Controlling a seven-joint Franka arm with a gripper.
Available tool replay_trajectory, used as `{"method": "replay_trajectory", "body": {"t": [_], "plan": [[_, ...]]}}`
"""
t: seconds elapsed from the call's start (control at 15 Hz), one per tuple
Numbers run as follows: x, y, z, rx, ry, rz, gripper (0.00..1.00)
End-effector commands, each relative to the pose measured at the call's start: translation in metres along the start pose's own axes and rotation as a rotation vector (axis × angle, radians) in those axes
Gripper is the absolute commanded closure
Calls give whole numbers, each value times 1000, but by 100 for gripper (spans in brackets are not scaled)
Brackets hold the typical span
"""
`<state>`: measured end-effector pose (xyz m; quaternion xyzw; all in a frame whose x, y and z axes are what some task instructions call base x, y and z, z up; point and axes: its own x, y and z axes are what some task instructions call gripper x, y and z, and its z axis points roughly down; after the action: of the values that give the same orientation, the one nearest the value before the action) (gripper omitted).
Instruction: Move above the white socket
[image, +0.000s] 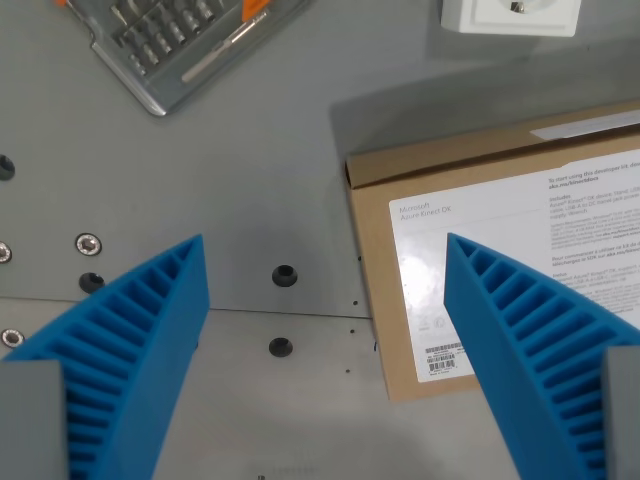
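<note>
The white socket (511, 15) lies at the top edge of the wrist view, right of centre, cut off by the frame. My gripper (325, 250) is open, its two blue ribbed fingers (130, 340) rising from the bottom corners with nothing between them. The socket sits far above the fingertips in the picture and toward the wrist view's right.
A brown cardboard box (480, 170) with a white label fills the wrist view's right, under the right finger. A clear bit case (175, 45) with an orange-handled tool lies at top left. The grey metal table (260, 180) has screw holes (284, 274).
</note>
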<state>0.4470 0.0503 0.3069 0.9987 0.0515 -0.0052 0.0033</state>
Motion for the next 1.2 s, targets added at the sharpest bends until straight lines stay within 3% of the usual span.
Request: {"method": "replay_trajectory", "body": {"t": [0.07, 1.2], "plan": [[1, 2, 0, 0, 3, 4, 0], [25, 30, 27, -1, -18, 16, 0]]}}
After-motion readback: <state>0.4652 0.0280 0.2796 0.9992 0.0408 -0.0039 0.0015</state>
